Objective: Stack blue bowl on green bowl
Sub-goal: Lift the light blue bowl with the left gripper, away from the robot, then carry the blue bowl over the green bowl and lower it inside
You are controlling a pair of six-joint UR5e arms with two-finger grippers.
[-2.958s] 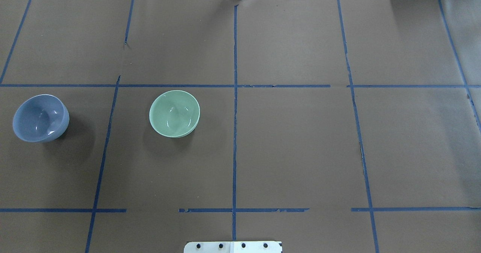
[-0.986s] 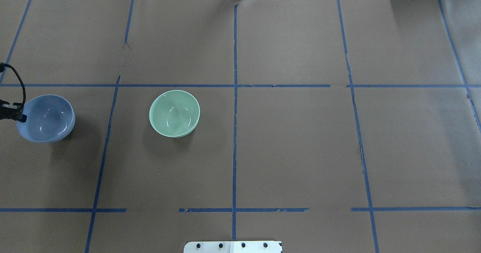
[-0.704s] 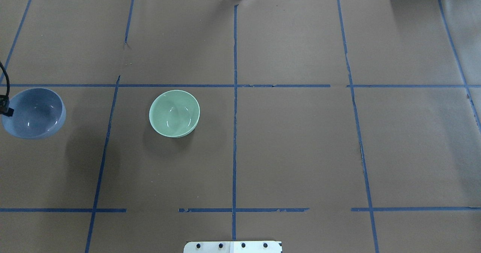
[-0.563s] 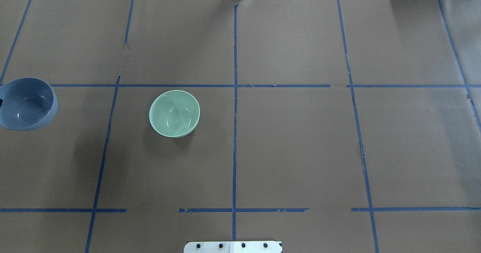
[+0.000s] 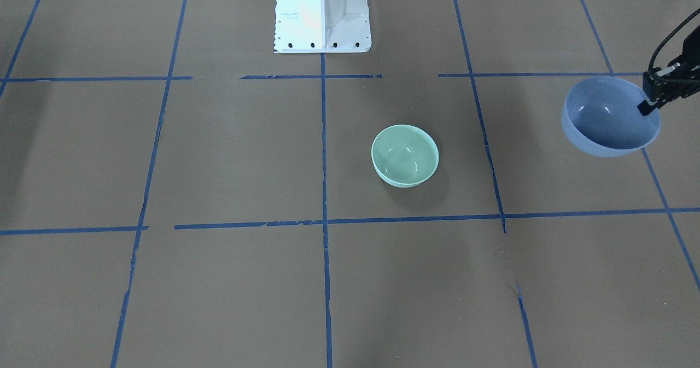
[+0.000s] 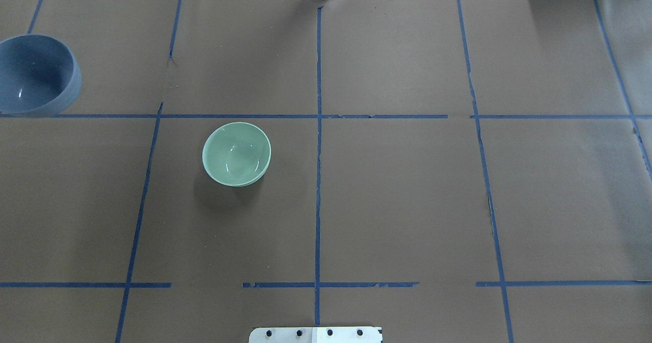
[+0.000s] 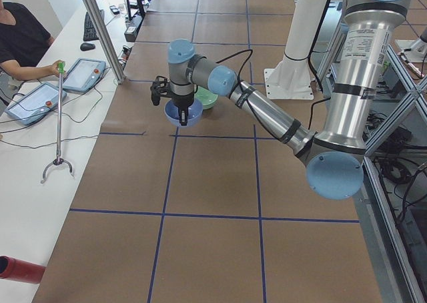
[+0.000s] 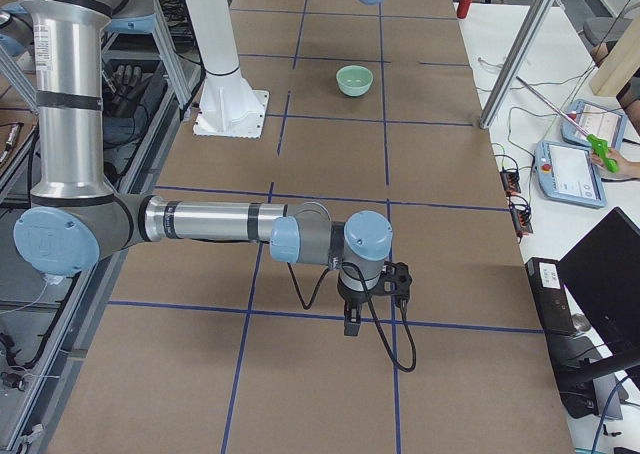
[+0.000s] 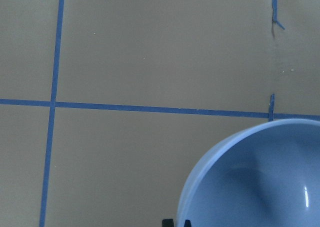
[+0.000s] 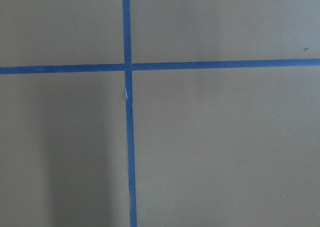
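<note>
The blue bowl hangs in the air above the table's left side, tilted, held by its rim. My left gripper is shut on that rim. The bowl also shows at the left edge of the overhead view, in the left view and in the left wrist view. The green bowl sits upright and empty on the table, apart from the blue bowl. My right gripper hangs low over the far right of the table; I cannot tell whether it is open or shut.
The brown table cover carries a grid of blue tape lines. The white robot base stands at the table's robot-side edge. Operators, tablets and a metal post are beyond the far edge.
The blue bowl has been lifted off the table by my left gripper and has risen, shifting left and toward the far edge in the overhead view. The green bowl has not moved.
</note>
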